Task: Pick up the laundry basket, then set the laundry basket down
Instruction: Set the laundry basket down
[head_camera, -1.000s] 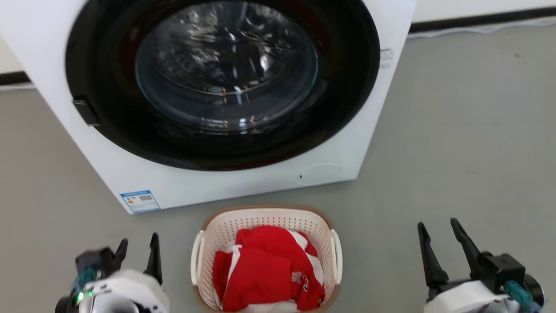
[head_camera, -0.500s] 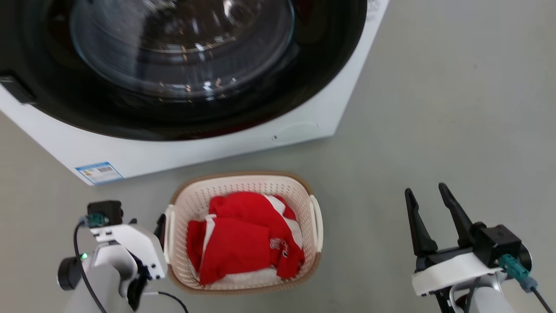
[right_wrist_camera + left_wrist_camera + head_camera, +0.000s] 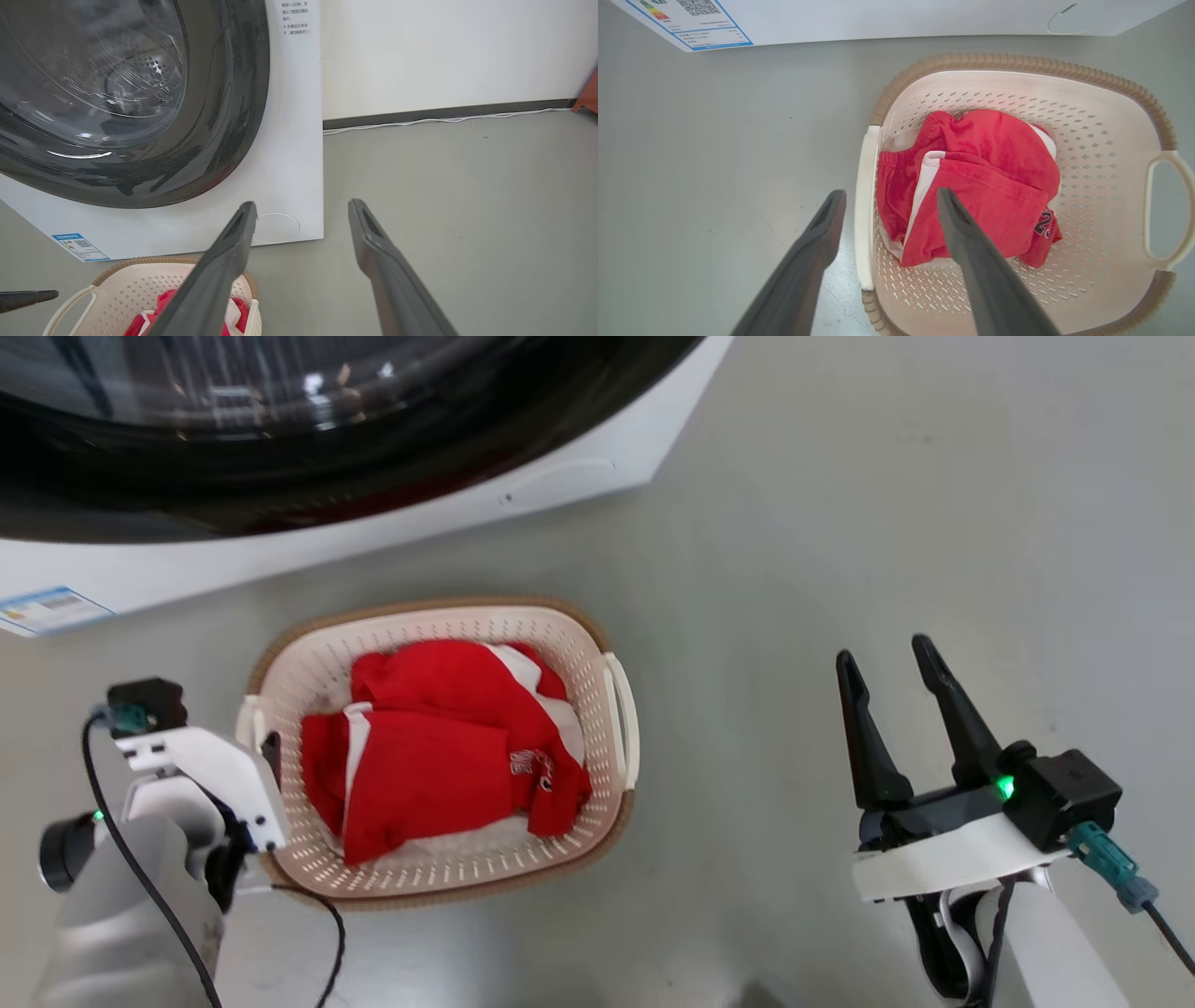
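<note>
Here the laundry basket (image 3: 420,625) sits on the grey floor (image 3: 887,476) at the lower centre-left of the head view, just before the washing machine (image 3: 560,476), with red clothes (image 3: 439,747) inside. The left end effector (image 3: 890,196) is spread wide and grips nothing, one finger on each side of a white side handle (image 3: 865,163). The right end effector (image 3: 883,651), also released and empty, hovers at the lower right, well apart from the basket.

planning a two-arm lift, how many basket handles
2. The near handle lies between the open fingers of the left end effector; the far handle is on the opposite side of the laundry basket.
</note>
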Robot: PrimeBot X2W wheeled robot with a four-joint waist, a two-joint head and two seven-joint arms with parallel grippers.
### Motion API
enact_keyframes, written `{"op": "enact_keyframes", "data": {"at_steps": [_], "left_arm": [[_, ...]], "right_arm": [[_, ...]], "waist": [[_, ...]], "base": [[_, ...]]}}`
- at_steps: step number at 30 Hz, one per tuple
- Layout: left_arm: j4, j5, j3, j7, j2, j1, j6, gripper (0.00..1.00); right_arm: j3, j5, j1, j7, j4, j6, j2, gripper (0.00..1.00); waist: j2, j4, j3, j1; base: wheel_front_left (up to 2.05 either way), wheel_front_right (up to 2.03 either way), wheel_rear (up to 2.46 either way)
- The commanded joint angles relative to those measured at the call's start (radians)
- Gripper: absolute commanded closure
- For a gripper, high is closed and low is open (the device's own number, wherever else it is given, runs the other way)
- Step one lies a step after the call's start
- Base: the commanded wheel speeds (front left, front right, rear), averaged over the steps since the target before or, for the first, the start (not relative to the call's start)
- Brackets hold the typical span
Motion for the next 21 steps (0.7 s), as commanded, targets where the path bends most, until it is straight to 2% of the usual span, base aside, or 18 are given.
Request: {"op": "enact_keyframes", "data": {"at_steps": [1, 9, 20, 21], "left_arm": [[-0.007, 0.007, 0.018, -0.010, 0.035, -0.024, 0.009, 0.00], [0.048, 0.011, 0.004, -0.013, 0.063, -0.093, 0.022, 0.00], [0.087, 0.018, -0.023, -0.021, 0.083, -0.132, 0.036, 0.00], [0.088, 0.021, -0.028, -0.022, 0.083, -0.135, 0.036, 0.05]], "right_arm": [[0.023, 0.005, -0.006, -0.014, -0.032, 0.005, -0.003, 0.00], [0.051, 0.016, -0.009, -0.014, -0.092, 0.005, -0.001, 0.00], [0.059, 0.020, -0.026, -0.014, -0.094, 0.005, 0.000, 0.00], [0.059, 0.020, -0.027, -0.014, -0.093, 0.005, 0.001, 0.00]], "waist": [[0.0000, -0.013, 0.028, 0.0000], [0.0000, -0.016, 0.094, 0.0000], [0.0000, -0.027, 0.154, 0.0000], [0.0000, -0.027, 0.157, 0.0000]], "base": [[0.00, 0.00, 0.00], [0.00, 0.00, 0.00], [0.00, 0.00, 0.00], [0.00, 0.00, 0.00]]}}
